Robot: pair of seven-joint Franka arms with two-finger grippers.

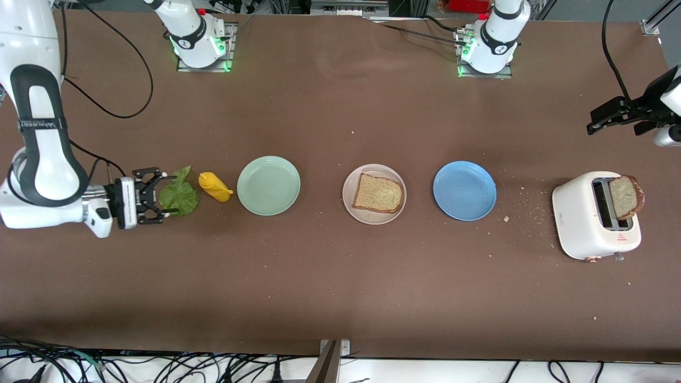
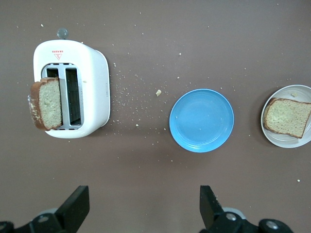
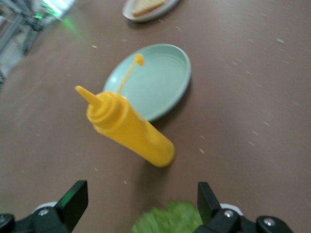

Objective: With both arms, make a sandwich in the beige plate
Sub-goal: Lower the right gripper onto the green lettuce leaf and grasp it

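With jaws spread wide above and just short of the limp, tear-prone lettuce leaf (image 1: 179, 198) on the surface beside the mustard bottle (image 1: 214, 186), the right gripper (image 1: 158, 197) should pinch its edge gently, while the left gripper (image 1: 604, 121) waits open above the toaster's (image 1: 582, 218) end, one bread slice (image 1: 378, 193) already on the beige plate (image 1: 351, 205).

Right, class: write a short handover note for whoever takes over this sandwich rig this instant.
Right gripper: open, above and just short of the lettuce leaf, fingers not yet either side of it, not closed.
Left gripper: open, up in the air at the left arm's end of the table, above the toaster.
Done: one bread slice lies on the beige plate.
Left: lettuce onto that slice, then the second slice, standing out of a toaster slot, on top.
Mustard bottle stands between the lettuce and the mint-green plate; blue plate bare.
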